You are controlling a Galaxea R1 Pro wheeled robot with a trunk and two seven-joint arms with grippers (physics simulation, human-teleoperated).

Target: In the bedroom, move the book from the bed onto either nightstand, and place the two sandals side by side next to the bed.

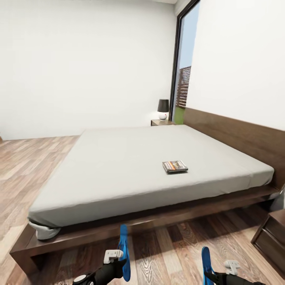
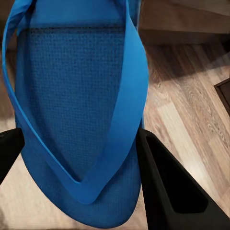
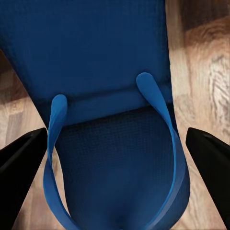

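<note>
**At the foot of the frame: a sandal in each gripper, the book still on the bed**

Low in the head view, both arms are up and loaded. The left gripper (image 1: 118, 257) clasps one blue sandal (image 1: 124, 253), held on edge at the lower centre of the frame; the right gripper (image 1: 221, 273) grips the other sandal (image 1: 206, 261) at the lower right, also standing on edge. In the left wrist view that sandal (image 2: 76, 120) sits between the black fingers (image 2: 167, 187), strap facing the camera. In the right wrist view the second sandal (image 3: 115, 143) lies between the fingers (image 3: 211, 158), though there is a sliver of gap on each side, so how firmly it is pinched is hard to judge.

And the book (image 1: 174, 166)? It lies flat on the mattress of the bed (image 1: 118, 166), right of centre, untouched. So by the look of it neither part is finished: both sandals are lifted but not yet set down side by side on the plank floor (image 1: 166, 253) by the bed, and the book has yet to reach a nightstand.

One nightstand (image 1: 271, 237) is cut off at the lower right edge, just a corner showing. Another (image 1: 160, 122) peeks from behind the bed's far side at upper centre, carrying a dark-shaded lamp (image 1: 162, 109). The book's lettering is too small to read.
</note>
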